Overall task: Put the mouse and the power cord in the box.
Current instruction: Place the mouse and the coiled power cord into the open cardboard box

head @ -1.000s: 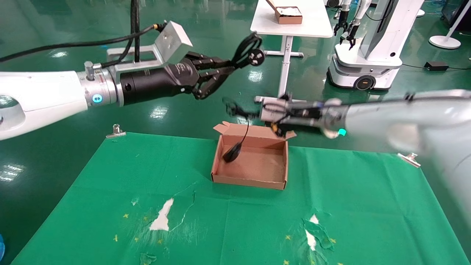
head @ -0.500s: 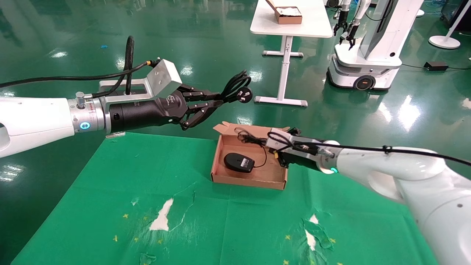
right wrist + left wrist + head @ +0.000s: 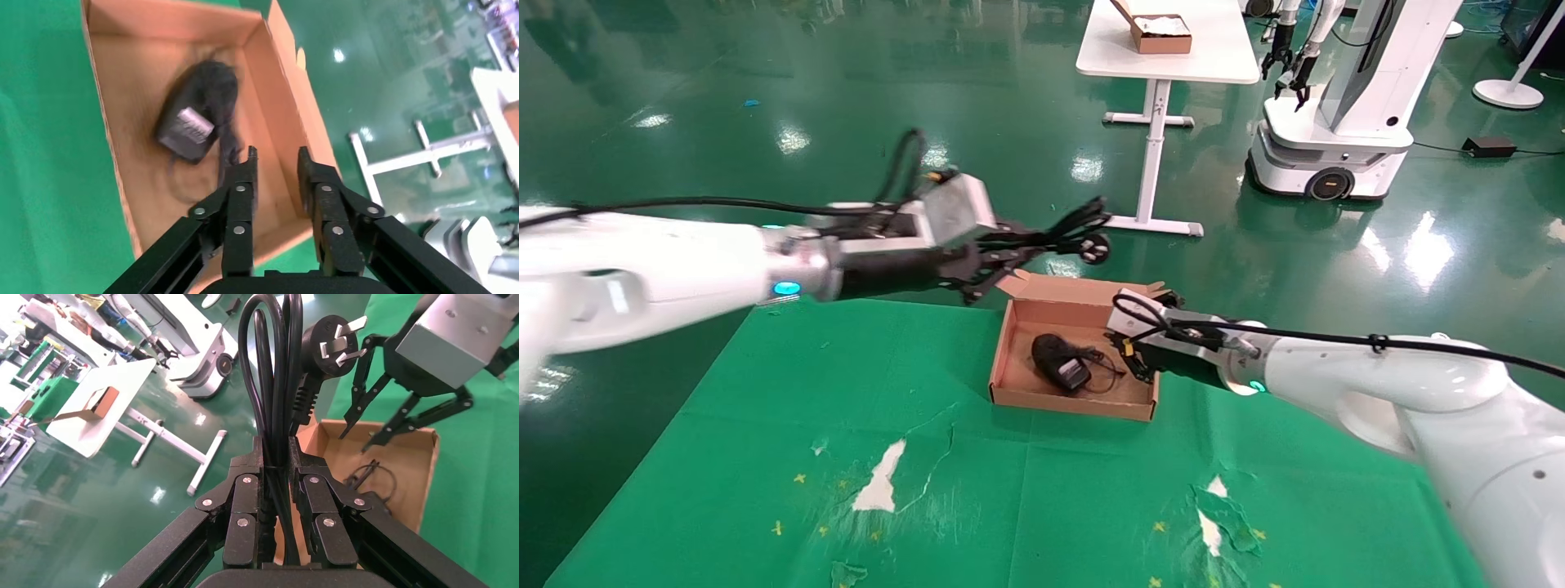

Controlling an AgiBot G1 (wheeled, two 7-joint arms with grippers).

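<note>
left gripper [image 3: 276, 471] clamps power cord [image 3: 278, 373] above box [image 3: 1075, 359] | right gripper [image 3: 276, 160] parted, empty | mouse [image 3: 1058, 359] inside box

Mouse [image 3: 1060, 363] in box [image 3: 1075, 403]

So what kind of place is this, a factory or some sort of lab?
Most likely a robot lab or test hall: a glossy green floor, another wheeled robot parked beside a white table, and a worn green cloth clipped over this workbench.
</note>
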